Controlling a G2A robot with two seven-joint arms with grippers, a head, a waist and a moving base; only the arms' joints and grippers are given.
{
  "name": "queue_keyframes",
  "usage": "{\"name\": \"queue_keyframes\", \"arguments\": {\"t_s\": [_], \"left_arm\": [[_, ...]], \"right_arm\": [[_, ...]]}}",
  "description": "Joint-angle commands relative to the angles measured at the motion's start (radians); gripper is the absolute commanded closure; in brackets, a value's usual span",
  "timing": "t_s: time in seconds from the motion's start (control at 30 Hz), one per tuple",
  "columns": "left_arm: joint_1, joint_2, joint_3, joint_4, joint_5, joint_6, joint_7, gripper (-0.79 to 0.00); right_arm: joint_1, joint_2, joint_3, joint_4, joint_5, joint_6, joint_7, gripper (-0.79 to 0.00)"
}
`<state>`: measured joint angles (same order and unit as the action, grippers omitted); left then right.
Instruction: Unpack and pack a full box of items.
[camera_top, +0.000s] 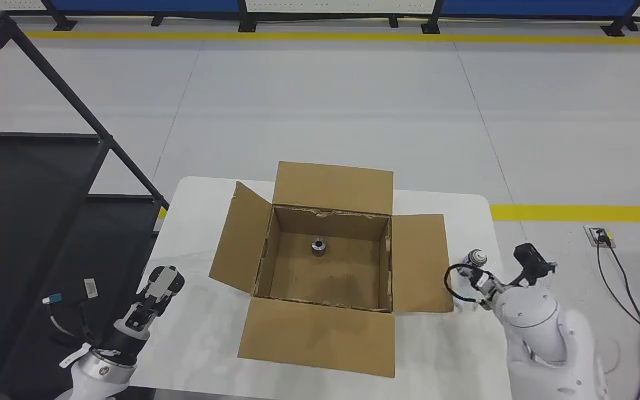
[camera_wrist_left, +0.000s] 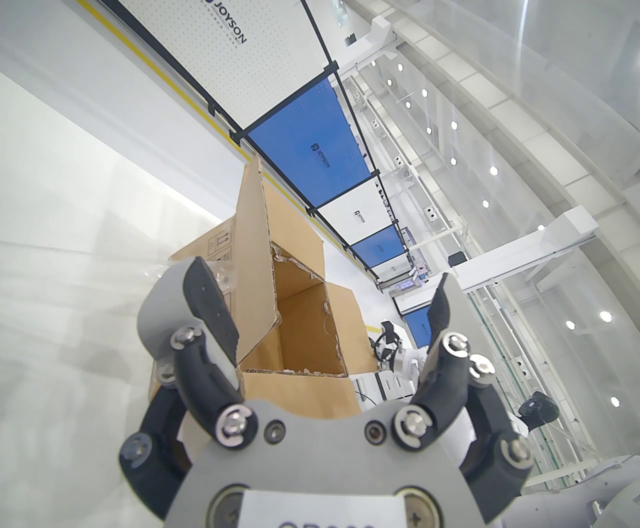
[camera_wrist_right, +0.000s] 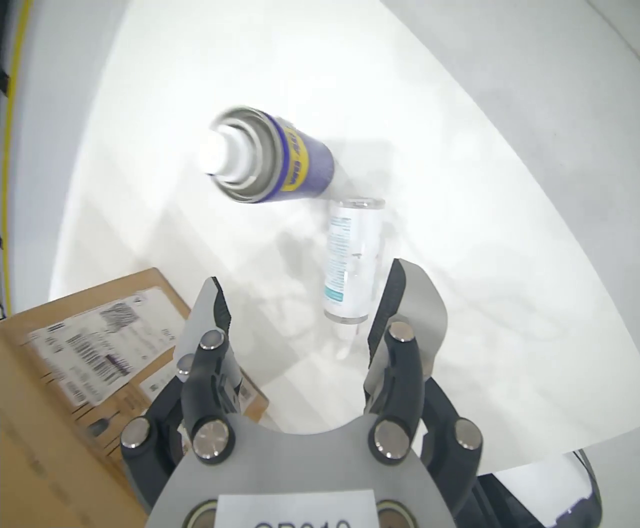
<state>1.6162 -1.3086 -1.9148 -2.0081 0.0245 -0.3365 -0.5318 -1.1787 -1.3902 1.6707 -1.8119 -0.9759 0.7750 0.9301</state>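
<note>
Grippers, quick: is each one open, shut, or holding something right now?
Left gripper: open, holding nothing.
Right gripper: open, holding nothing.

The right arm is white-shelled, with black cables. The left gripper and right gripper have grey plates, silver screws, black linkages and white labels.

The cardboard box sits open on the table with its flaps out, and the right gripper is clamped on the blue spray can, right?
Not quite. The right gripper holds nothing: the right wrist view shows its fingers open, with the blue spray can on the table beyond them, untouched. The cardboard box is indeed open, flaps out.
</note>
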Motion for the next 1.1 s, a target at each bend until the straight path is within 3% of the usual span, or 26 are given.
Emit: {"name": "queue_keyframes", "arguments": {"t_s": [0.0, 0.1, 0.23, 0.43, 0.57, 0.73, 0.9, 1.07], "left_arm": [[0.0, 0.0, 0.0, 0.0, 0.0, 0.0, 0.0, -0.785], [0.0, 0.0, 0.0, 0.0, 0.0, 0.0, 0.0, -0.785], [0.0, 0.0, 0.0, 0.0, 0.0, 0.0, 0.0, -0.785], [0.013, 0.002, -0.014, -0.005, -0.032, -0.005, 0.029, -0.785], [0.035, 0.003, -0.042, -0.006, -0.07, -0.024, 0.061, -0.785], [0.066, 0.004, -0.086, 0.004, -0.113, -0.039, 0.094, -0.785], [0.085, 0.007, -0.121, 0.02, -0.155, -0.05, 0.101, -0.785], [0.086, 0.007, -0.122, 0.021, -0.156, -0.051, 0.101, -0.785]], "right_arm": [[-0.041, -0.005, -0.016, -0.12, 0.005, 0.023, -0.064, -0.785], [-0.094, -0.01, -0.079, -0.268, -0.022, 0.028, -0.14, -0.785], [-0.104, -0.01, -0.208, -0.373, -0.093, -0.052, -0.153, -0.785], [0.063, -0.014, -0.456, -0.315, -0.235, -0.224, -0.022, -0.785], [0.261, -0.04, -0.638, -0.152, -0.308, -0.246, 0.082, -0.785], [0.519, -0.1, -0.829, 0.166, -0.284, -0.259, 0.196, -0.785], [0.7, -0.183, -0.971, 0.504, -0.165, -0.253, 0.191, -0.785], [0.789, -0.265, -1.04, 0.769, -0.047, -0.205, 0.124, -0.785]]}}
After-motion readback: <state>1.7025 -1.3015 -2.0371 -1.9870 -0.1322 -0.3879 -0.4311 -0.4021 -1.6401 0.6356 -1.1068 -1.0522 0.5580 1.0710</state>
